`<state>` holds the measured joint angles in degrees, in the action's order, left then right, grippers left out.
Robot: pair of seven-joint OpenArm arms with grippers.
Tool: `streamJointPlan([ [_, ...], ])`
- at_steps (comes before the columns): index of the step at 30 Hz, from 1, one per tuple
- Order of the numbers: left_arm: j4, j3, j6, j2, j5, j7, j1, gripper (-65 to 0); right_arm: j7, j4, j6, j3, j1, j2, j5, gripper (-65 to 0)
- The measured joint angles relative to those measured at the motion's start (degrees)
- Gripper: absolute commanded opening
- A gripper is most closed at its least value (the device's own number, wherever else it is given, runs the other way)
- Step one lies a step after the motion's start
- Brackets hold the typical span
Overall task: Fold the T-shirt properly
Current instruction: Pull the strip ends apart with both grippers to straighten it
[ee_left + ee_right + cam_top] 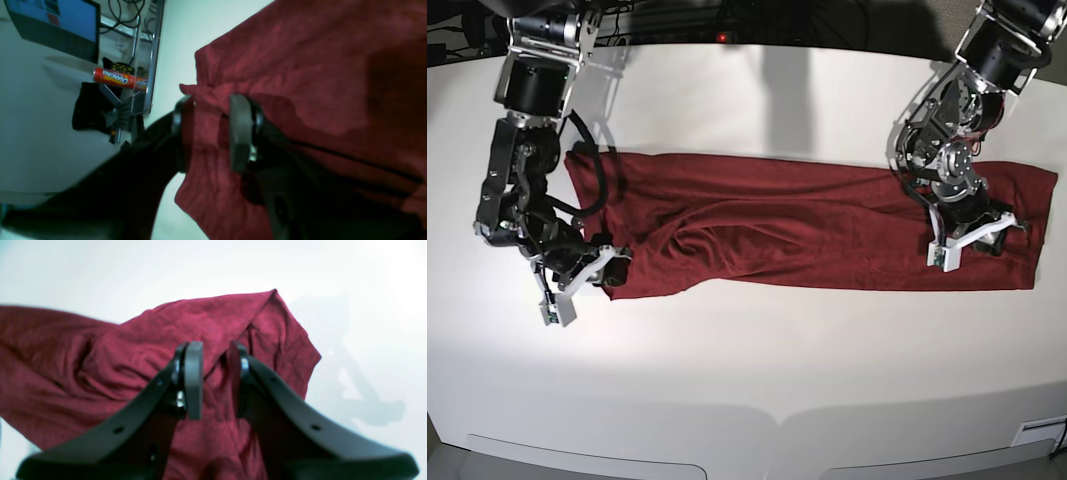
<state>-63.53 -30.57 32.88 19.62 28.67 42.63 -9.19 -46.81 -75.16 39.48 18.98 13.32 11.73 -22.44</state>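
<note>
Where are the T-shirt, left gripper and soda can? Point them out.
T-shirt [807, 225]: base view, middle of the fabric.
Left gripper [206, 133]: left wrist view, between its fingertips.
Soda can [115, 78]: left wrist view, label.

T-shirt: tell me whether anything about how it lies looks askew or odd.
The T-shirt lies as a long band across the table, but its end at the right gripper is bunched and ridged, its corner peaked up. The end by the left gripper lies flatter.

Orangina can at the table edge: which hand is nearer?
Left. The Orangina can shows only in the left wrist view, off beyond the left hand, which is open above the T-shirt. The right hand is above the opposite end.
</note>
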Motion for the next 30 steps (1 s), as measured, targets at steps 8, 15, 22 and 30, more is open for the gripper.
streamJointPlan([
  [8,-10.43,-0.15,-6.34,0.04,-1.18,3.5,0.61,-47.4,-3.02,-1.33,0.02,0.07,-0.02,0.02,-2.08,-50.3],
  [15,-21.44,-0.2,-14.12,1.11,-2.49,4.63,-0.42,-47.4,-4.33,-1.33,0.02,0.07,0.02,0.04,-2.27,-50.3],
  [22,-22.45,-0.44,-44.39,5.33,-37.53,6.91,-9.75,-50.7,-6.49,-1.33,0.02,0.04,0.02,0.02,-4.37,-50.3],
  [30,-22.99,-0.24,-31.17,4.63,-24.13,20.15,-14.6,-50.6,-8.24,-1.33,0.02,0.04,-0.04,0.0,-4.35,-50.3],
])
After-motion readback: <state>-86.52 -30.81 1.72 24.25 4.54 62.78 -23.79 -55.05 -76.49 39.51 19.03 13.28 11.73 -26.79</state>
